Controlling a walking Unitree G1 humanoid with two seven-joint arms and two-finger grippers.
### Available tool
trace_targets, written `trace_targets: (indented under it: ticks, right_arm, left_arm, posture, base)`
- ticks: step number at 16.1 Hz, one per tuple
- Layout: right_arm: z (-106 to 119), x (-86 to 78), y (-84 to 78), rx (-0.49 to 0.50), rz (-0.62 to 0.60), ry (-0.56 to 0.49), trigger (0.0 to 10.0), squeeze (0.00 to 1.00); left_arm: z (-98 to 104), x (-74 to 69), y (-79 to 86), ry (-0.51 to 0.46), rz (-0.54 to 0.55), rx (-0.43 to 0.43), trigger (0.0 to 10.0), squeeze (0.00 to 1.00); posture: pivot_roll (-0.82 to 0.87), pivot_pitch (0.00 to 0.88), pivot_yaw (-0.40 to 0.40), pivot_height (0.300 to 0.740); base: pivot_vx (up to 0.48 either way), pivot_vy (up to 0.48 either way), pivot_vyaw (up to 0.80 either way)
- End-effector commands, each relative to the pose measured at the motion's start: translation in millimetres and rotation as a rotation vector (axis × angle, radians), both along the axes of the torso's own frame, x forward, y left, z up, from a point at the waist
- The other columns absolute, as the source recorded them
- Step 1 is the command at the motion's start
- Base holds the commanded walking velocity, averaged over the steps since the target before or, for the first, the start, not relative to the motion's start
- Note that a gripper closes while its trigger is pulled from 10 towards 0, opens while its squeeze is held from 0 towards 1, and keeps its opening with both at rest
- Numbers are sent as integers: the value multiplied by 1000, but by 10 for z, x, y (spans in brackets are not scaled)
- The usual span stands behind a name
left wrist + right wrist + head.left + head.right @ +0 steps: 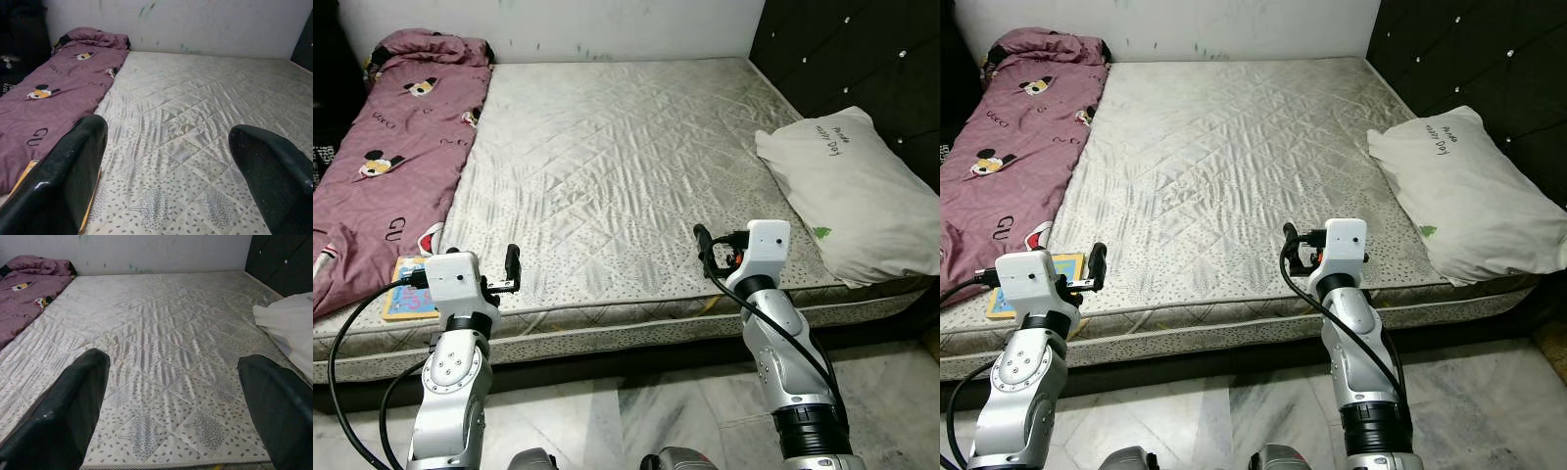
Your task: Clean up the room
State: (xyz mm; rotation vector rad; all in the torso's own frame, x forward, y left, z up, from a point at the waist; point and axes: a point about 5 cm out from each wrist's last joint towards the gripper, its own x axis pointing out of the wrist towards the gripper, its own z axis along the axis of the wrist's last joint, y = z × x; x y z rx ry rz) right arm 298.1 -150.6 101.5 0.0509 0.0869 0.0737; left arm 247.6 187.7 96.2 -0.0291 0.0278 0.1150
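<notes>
Standing at the side of the bed [607,323], the robot is holding both arms forward at mattress height, as if sizing up what to tidy first. The left gripper [513,264] is hovering just over the near edge with its jaws wide and holding nothing; its wrist view is showing bare quilting between the two fingers [73,171]. Just beside it, on the robot's left, a book [408,291] is lying flat at the near corner, right by the blanket's edge, which is probably why it is the closest loose item to collect. The right gripper [703,245] is also hanging over the near edge, jaws spread wide and empty, pointing across open mattress [161,333] so that it is free to reach either way. Further off on the right, a white pillow [852,196] is sitting askew against the dark headboard [862,59], its near end overhanging the mattress side, so it likely needs straightening. The blanket is stretching along the left side in a long, rumpled strip to the far wall [607,29], bunched at its far end, and looks like it is waiting to be folded or spread. Nothing is being gripped yet, so the clean-up seems barely begun.
</notes>
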Motion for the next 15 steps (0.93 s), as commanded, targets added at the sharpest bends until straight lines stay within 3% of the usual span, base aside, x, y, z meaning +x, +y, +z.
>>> trace_targets:
  ticks: [1, 8, 10, 15]
  right_arm:
    - [91, 24, 5, 1, 6, -29, 10000, 0]
    - [91, 24, 5, 1, 6, -29, 10000, 0]
    - [147, 54, 43, 3, 35, -24, 10000, 0]
    - [147, 47, 34, -3, 38, -18, 10000, 0]
  left_arm:
    - [41, 10, 4, -9, 0, 5, 10000, 0]
    - [41, 10, 4, -9, 0, 5, 10000, 0]
    - [103, 11, -30, -24, -7, -44, 10000, 0]
    - [106, 0, -46, -25, -16, -66, 10000, 0]
  posture:
    - [-96, 0, -31, 740]
    - [-96, 0, -31, 740]
    - [-87, 0, -55, 740]
    - [-89, 0, -56, 740]
  base:
    - [0, 0, 0]
    - [0, 0, 0]
    - [0, 0, 0]
    - [0, 0, 0]
